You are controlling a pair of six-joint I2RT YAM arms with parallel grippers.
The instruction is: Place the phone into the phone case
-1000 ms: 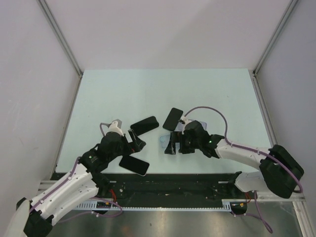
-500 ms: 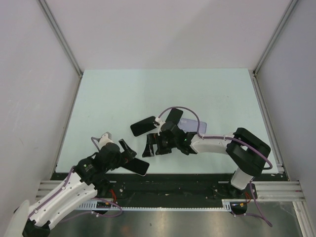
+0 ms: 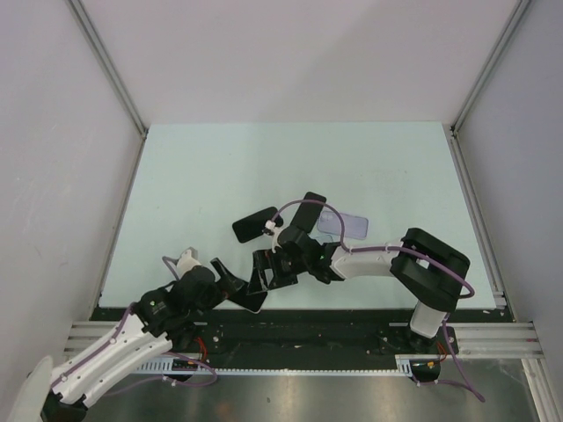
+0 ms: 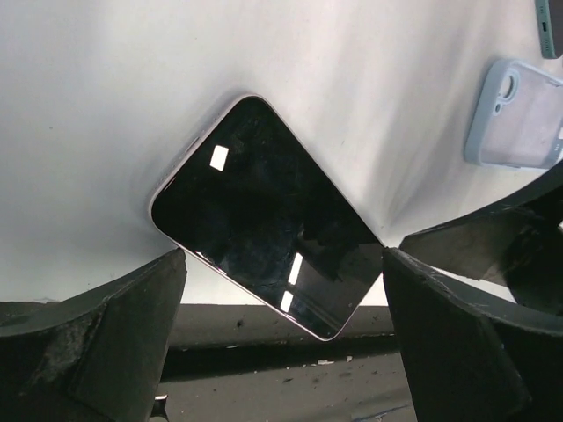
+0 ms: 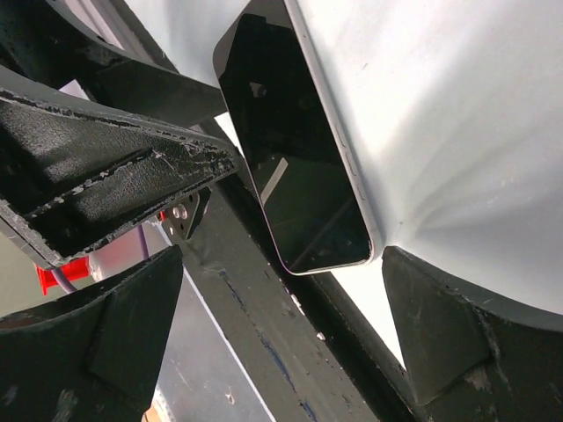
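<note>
top view: we see a glossy black phone (image 3: 250,300), a flat slab, at the near edge of the matte pale table (image 3: 193,176); clear case (image 3: 345,226) sits well apart.
left wrist: left gripper (image 4: 283,264) spread wide, grasping nothing; phone has rounded corners, thin pale rim, one corner overhanging.
right wrist: right gripper (image 5: 283,255) released, empty; we note matte black fingers (image 5: 440,325), mirror-smooth screen.
</note>
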